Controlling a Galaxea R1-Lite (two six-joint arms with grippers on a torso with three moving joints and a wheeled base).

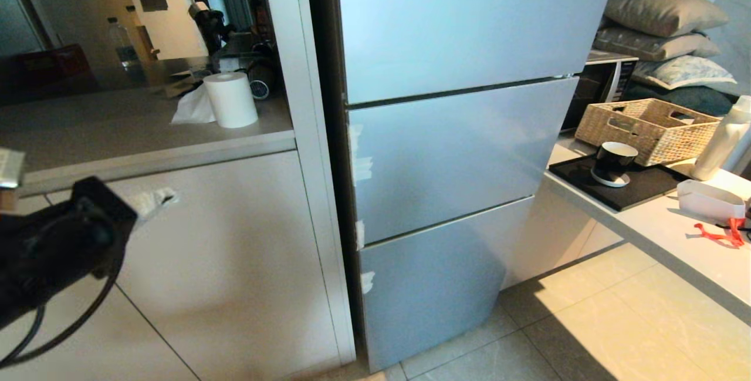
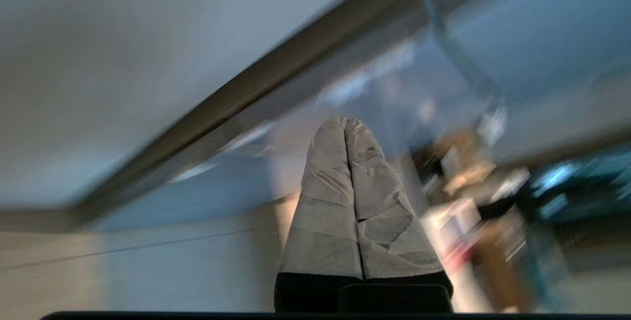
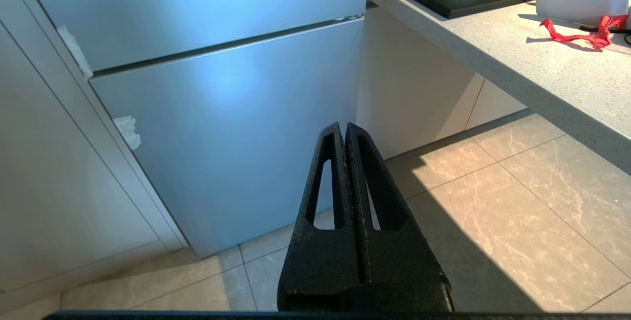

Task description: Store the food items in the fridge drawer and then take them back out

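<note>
Nothing is done yet, as I judge it: every front of the fridge [image 1: 457, 152] is closed, so the fridge drawer is out of sight behind them, and I see no food item anywhere. Nearest, at nine o'clock in my head view, my left gripper [image 2: 345, 127] is raised before the cabinet door [image 1: 234, 263], its taped fingers pressed together on nothing. My right gripper [image 3: 343, 130] hangs low over the floor tiles [image 3: 517, 201], fingers together, empty. Farther, at three o'clock, the counter [image 1: 663, 234] holds a red strap [image 1: 719, 234], a mug [image 1: 613, 164] and a wicker basket [image 1: 648, 128]. Opening, storing and retrieving all remain
</note>
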